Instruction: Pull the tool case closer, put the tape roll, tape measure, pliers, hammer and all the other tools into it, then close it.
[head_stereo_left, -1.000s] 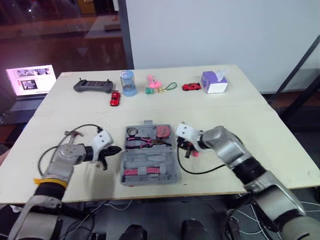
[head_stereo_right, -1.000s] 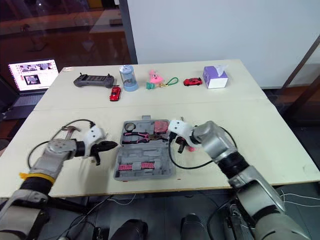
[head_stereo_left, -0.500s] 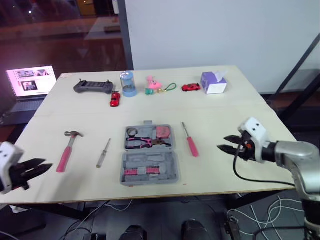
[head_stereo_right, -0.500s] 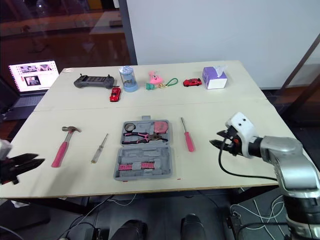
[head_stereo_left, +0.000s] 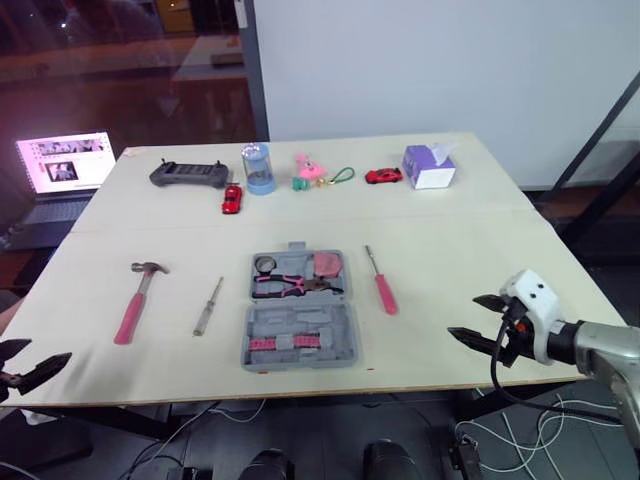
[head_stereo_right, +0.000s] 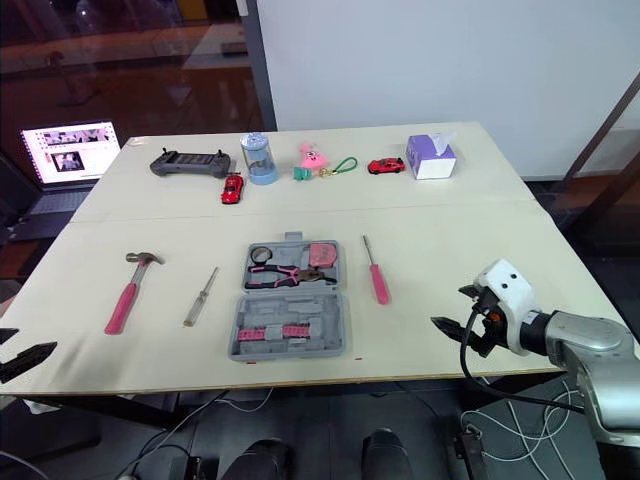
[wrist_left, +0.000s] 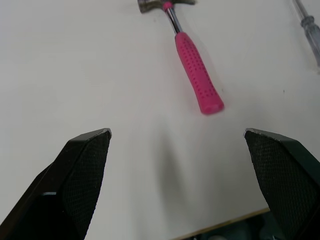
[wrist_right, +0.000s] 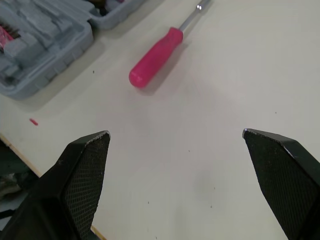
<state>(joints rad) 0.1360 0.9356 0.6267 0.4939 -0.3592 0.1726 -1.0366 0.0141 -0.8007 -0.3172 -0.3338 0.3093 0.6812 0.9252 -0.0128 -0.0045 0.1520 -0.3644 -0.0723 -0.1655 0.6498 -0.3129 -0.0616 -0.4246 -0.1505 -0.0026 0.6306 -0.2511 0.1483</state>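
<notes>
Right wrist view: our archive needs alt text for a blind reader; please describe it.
The right gripper, jaws wide open and empty, hangs over the cream table. Ahead of it lies a pink-handled screwdriver, beside a corner of the open grey tool case.

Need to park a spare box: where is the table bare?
Bare: the strip beyond the tool case, short of the controller and tissue box; also right of the pink screwdriver. Crowded: between controller and tissue box.
</notes>
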